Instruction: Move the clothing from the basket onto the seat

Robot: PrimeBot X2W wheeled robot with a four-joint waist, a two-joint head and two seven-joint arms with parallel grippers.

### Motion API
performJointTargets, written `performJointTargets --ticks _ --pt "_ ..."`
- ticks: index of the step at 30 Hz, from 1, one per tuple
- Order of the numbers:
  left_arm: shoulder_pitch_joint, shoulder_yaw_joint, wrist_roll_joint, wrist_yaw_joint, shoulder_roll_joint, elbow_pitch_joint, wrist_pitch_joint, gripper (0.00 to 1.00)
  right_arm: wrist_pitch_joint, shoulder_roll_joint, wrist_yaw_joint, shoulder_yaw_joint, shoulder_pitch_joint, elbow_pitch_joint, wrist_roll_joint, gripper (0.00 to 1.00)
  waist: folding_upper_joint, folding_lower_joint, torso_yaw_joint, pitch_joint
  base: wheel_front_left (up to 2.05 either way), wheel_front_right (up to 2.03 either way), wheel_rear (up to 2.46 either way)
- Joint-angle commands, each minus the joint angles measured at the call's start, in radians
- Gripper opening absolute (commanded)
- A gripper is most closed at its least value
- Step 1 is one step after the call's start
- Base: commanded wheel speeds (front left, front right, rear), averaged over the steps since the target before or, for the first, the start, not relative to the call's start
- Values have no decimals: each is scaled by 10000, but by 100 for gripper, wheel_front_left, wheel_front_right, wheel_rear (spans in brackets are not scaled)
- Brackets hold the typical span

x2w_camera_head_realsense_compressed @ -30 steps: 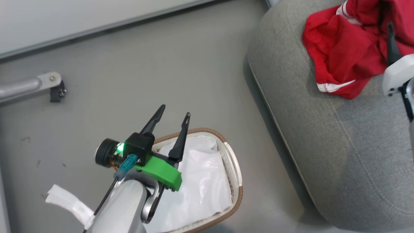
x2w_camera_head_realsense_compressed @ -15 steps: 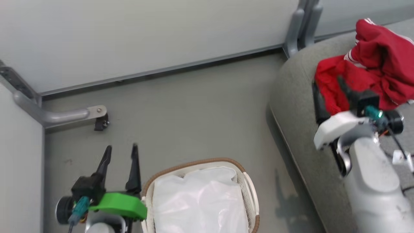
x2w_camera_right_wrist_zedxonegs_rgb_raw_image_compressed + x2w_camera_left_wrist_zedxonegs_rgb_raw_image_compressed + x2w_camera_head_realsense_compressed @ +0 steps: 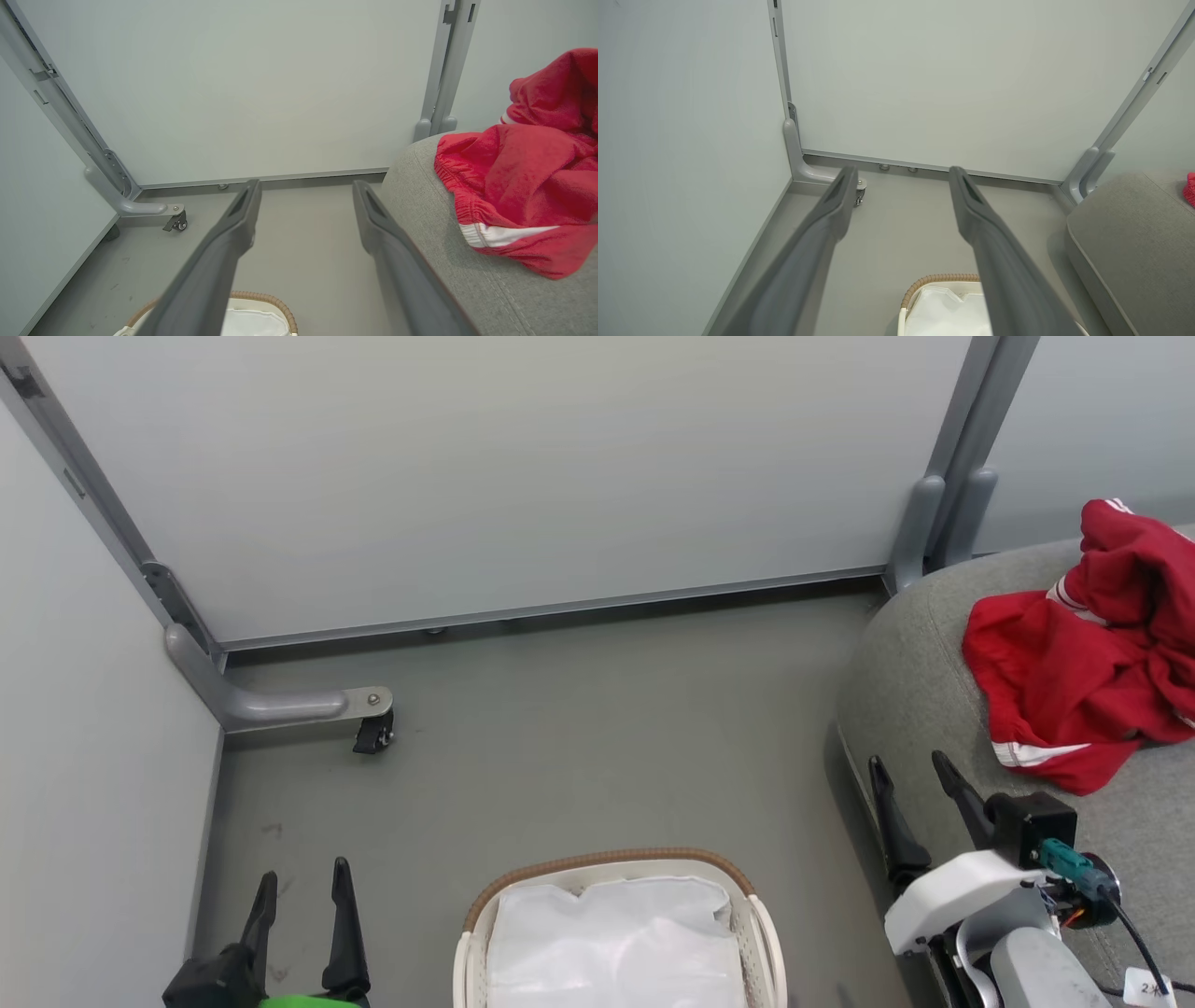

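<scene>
Lower left, the left gripper [image 3: 304,873] hangs spread, empty. Bottom centre, the basket [image 3: 607,859] holds just its liner [image 3: 616,943] — no red visible. Lower right, the right gripper [image 3: 907,763] gapes, empty. The clothing [image 3: 1074,681] lies on the seat [image 3: 915,691] at right — the task looks done.

I note bare floor [image 3: 597,737] between the basket [image 3: 607,857] and the partition wall [image 3: 523,476]. Obstructions: the seat [image 3: 896,709] close on the basket's right, a castor foot [image 3: 317,707] in the left corner.
</scene>
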Motion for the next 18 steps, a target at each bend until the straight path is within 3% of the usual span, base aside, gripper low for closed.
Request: performJointTargets --ticks 1,18 --pt "211 84 -67 -48 -2 -33 0 100 -21 -38 -11 -1 283 -114 91 100 0 1 194 -196 0 0 0" --pt "352 117 15 -191 -74 219 0 100 -21 -38 -11 250 944 -318 -132 100 0 1 167 -388 0 0 0"
